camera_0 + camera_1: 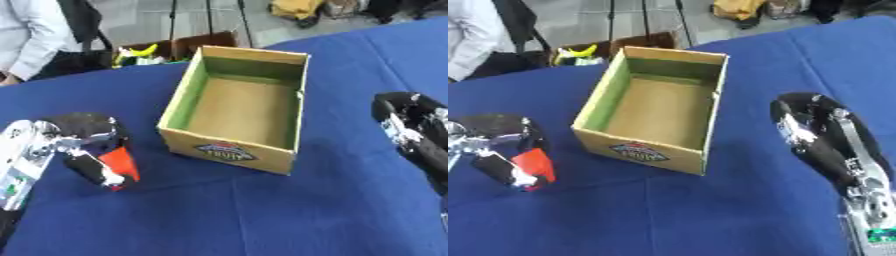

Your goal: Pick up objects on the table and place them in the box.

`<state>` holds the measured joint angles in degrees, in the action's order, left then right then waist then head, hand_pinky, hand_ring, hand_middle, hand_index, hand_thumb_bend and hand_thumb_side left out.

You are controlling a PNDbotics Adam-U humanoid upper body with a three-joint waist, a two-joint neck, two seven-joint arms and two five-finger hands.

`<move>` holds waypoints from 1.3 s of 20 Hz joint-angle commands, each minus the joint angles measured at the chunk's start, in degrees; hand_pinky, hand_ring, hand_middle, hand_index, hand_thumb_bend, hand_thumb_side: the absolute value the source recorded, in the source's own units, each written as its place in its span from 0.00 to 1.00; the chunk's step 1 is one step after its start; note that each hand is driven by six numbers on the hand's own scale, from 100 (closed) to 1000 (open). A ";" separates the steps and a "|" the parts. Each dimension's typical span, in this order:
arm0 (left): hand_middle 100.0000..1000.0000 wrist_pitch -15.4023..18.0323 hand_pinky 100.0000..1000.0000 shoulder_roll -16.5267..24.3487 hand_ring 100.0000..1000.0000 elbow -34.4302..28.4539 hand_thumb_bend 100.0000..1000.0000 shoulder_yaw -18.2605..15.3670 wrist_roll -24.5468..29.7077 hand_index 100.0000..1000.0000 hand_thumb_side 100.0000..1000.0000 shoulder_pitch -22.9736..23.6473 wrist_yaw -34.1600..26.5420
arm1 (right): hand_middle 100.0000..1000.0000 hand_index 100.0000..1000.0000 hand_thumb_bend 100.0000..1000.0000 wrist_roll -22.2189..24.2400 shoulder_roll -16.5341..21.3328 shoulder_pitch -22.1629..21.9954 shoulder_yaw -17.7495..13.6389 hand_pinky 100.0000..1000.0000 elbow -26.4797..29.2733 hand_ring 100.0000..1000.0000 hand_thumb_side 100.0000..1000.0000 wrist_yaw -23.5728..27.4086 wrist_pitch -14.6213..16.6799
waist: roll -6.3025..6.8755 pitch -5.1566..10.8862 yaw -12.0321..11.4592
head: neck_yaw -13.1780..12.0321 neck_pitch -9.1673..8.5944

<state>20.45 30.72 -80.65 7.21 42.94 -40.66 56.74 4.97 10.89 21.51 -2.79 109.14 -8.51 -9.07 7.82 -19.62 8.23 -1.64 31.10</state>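
Blue cloth table (262, 215), one open cardboard box (236, 117) standing upright near the middle, flaps gone, inside bare brown with green-tinted walls. A printed logo (226, 150) marks the near face.

Left hand (92, 150) sits low at the left side of the table, just beside the box's near-left corner but apart from it. Its fingers are curled round a red-orange object (122, 162); the object shows as a flat wedge of colour between thumb and fingers, shape otherwise unclear. It is held over the cloth, outside the box.

Right hand (815, 140) hangs at the right, well clear of the box, dark and rounded. Whether its fingers are curled or straight I cannot tell; nothing visible in it.
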 commanded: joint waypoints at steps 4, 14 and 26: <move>0.44 4.69 0.13 1.29 0.35 0.16 0.36 0.41 0.23 0.59 0.57 -0.67 3.46 | 0.47 0.69 0.21 -0.35 0.86 0.75 -0.17 0.84 0.57 0.79 0.45 -0.31 0.09 | -0.25 0.95 0.03 | -0.09 -0.59; 0.41 3.88 0.08 1.93 0.31 -0.20 0.17 -0.86 -2.39 0.56 0.65 -0.73 2.49 | 0.47 0.69 0.21 -0.67 0.75 0.65 -0.22 0.84 0.57 0.79 0.45 -0.34 -0.09 | -0.21 1.17 0.08 | 0.01 -0.58; 0.39 -0.26 0.04 6.12 0.28 -4.72 0.16 -4.06 -8.69 0.53 0.72 -2.25 0.58 | 0.47 0.69 0.21 -0.99 0.18 0.12 -0.12 0.84 0.87 0.79 0.45 -0.32 -0.62 | 0.07 2.27 0.70 | -0.58 -0.73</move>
<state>20.41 34.41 -84.22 4.15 34.91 -41.86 57.04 4.03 10.86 21.16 -2.80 109.14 -8.53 -9.62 8.10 -18.68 8.98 -1.98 31.08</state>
